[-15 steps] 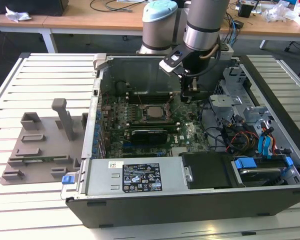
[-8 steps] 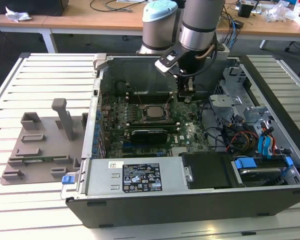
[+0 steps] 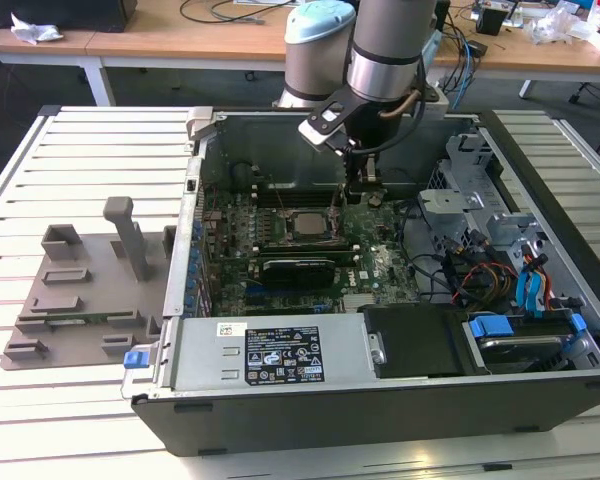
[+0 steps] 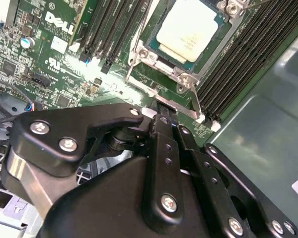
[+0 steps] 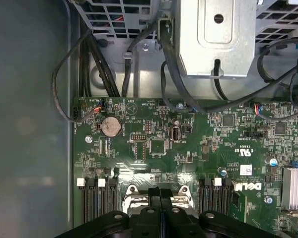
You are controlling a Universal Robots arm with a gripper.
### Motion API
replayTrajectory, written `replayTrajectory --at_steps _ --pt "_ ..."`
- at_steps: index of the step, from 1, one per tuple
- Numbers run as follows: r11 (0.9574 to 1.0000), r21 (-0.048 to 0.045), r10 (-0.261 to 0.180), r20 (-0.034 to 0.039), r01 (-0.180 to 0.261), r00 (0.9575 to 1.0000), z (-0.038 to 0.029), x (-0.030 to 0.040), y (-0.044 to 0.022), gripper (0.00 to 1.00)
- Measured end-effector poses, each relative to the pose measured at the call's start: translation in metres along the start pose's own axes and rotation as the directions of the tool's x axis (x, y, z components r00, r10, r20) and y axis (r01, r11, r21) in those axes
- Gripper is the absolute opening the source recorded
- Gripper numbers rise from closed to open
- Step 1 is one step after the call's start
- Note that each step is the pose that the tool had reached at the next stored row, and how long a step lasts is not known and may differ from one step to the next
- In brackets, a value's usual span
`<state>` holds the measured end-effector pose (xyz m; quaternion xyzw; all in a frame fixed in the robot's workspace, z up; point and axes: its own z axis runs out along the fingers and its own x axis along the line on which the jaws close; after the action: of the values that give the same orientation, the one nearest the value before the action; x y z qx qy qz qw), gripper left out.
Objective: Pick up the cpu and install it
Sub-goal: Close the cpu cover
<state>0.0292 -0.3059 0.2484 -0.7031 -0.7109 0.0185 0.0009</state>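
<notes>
Puts the cpu [image 4: 191, 27], seated flat inside the metal socket frame [image 4: 185, 79], just beyond the gripper [image 4: 162, 106], pinched narrow with nothing between its tips.

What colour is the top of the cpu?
Silvery-white cpu; clearest in the second wrist view.

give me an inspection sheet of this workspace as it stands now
surface: white slatted table carrying an open black computer case
job's things: silvery-topped square cpu lies in the metal-framed motherboard socket, not held
clutter: grey plastic tray with upright posts at the exterior view's left of the case
grippers: black gripper shut, nothing in it, tips by the socket's frame; contact cannot be told
cables: black cable bundles along the case wall
surroundings: wooden desks behind
</notes>
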Motion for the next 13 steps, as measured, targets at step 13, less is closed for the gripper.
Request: replayTrajectory --at_steps 13 --pt "1.0000 0.0000 0.000 0.0000 0.000 1.0000 0.0018 0.0002 -0.0139 0.11"
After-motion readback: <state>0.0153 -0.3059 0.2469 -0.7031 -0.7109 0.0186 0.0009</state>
